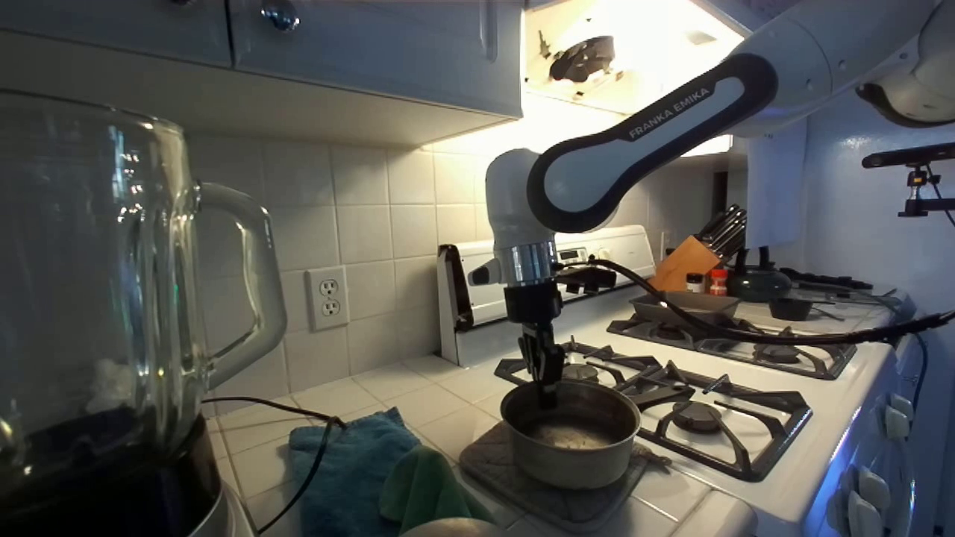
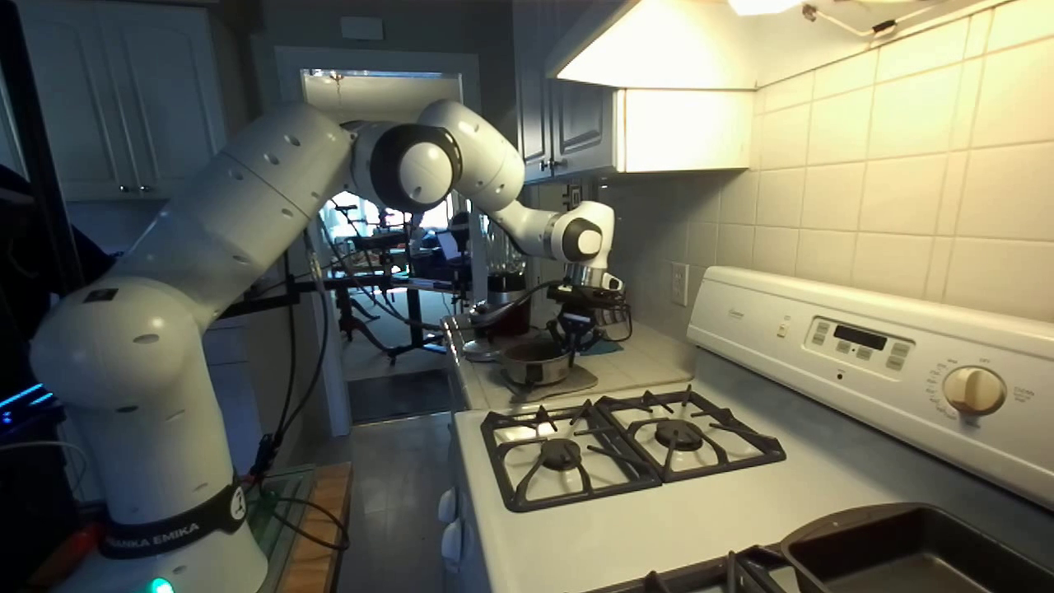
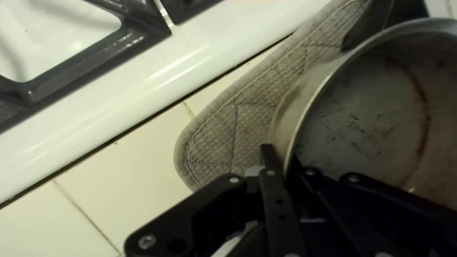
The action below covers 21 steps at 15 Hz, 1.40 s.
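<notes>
A metal saucepan (image 1: 574,466) stands upright on a grey quilted pot holder (image 1: 485,456) on the tiled counter. It also shows in an exterior view (image 2: 535,371) and in the wrist view (image 3: 291,116). Its dark handle (image 1: 660,397) points toward the stove. My gripper (image 1: 545,391) points down at the saucepan's near-wall side of the rim. In the wrist view, my gripper (image 3: 280,159) has one finger outside the pot wall and one inside, closed on the rim. The inner fingertip is partly hidden in shadow. The pot's inside shows stains and no contents.
Blue (image 1: 351,466) and green (image 1: 429,485) cloths lie beside the pot holder. A glass blender (image 1: 246,283) stands nearby with its cord. The stove's burner grates (image 1: 716,418) adjoin the counter. A baking pan (image 2: 906,527) sits on the stove. Cabinets (image 1: 373,45) hang overhead.
</notes>
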Each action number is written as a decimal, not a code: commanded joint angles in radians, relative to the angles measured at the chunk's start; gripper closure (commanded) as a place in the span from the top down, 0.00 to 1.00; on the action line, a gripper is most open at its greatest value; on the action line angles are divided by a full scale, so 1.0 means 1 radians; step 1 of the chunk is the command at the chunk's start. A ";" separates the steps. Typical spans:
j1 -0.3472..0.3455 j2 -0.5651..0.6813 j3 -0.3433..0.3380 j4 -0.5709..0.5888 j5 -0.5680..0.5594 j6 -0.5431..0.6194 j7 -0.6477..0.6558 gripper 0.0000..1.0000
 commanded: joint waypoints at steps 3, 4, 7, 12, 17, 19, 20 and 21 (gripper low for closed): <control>0.007 0.028 0.006 0.079 -0.023 -0.052 -0.008 0.52; 0.006 0.027 0.005 0.082 -0.022 -0.052 -0.007 0.58; 0.000 0.019 0.003 0.084 -0.017 -0.044 0.000 0.79; -0.035 0.006 -0.004 0.079 0.016 -0.041 0.039 1.00; -0.076 -0.005 -0.011 0.069 0.043 -0.032 0.101 1.00; -0.096 -0.016 -0.011 0.059 0.065 -0.027 0.133 1.00; -0.108 -0.024 -0.010 0.051 0.080 -0.025 0.146 1.00; -0.117 -0.033 -0.010 0.040 0.092 -0.017 0.160 1.00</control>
